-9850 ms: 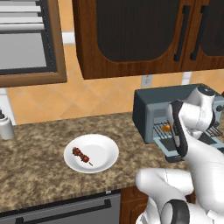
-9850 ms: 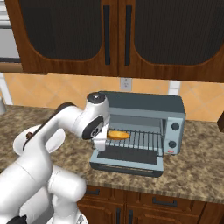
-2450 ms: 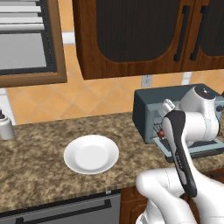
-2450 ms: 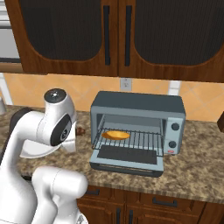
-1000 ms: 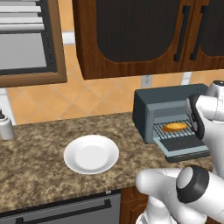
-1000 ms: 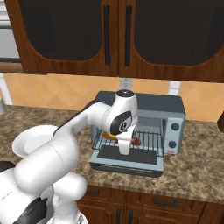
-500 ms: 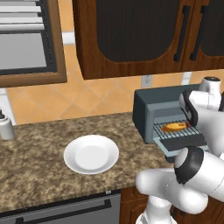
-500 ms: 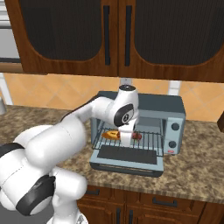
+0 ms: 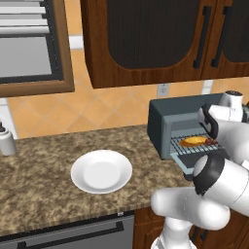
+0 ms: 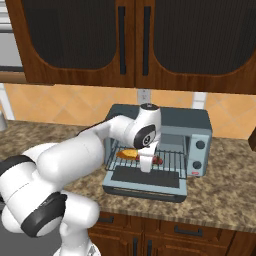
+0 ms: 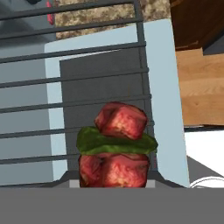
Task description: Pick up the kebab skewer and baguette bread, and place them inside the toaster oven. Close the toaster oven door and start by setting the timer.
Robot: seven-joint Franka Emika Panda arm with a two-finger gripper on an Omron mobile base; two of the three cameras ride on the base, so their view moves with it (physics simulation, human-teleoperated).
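The blue-grey toaster oven (image 10: 200, 125) stands on the counter with its door (image 10: 145, 177) folded down flat. Inside, on the left part of the wire rack (image 10: 172, 161), lies the golden baguette bread (image 10: 127, 154). My gripper (image 10: 146, 165) points down at the rack's front, just right of the bread, shut on the kebab skewer (image 10: 157, 160). In the hand view the skewer's red meat chunks and a green slice (image 11: 118, 140) sit right at the fingers, over the rack bars (image 11: 87, 78). From the left base view, bread (image 9: 192, 141) and skewer (image 9: 212, 141) lie side by side in the oven (image 9: 168, 116).
A white plate (image 9: 101, 171) sits bare on the granite counter left of the oven. A small shaker (image 9: 7, 142) stands at the far left by the wall. Dark wooden cabinets (image 10: 135, 40) hang above. The oven's control knobs (image 10: 200, 145) are on its right panel.
My hand has moved right along the oven's mouth and down to the rack with the skewer, past the bread. Bread, plate and door have stayed put.
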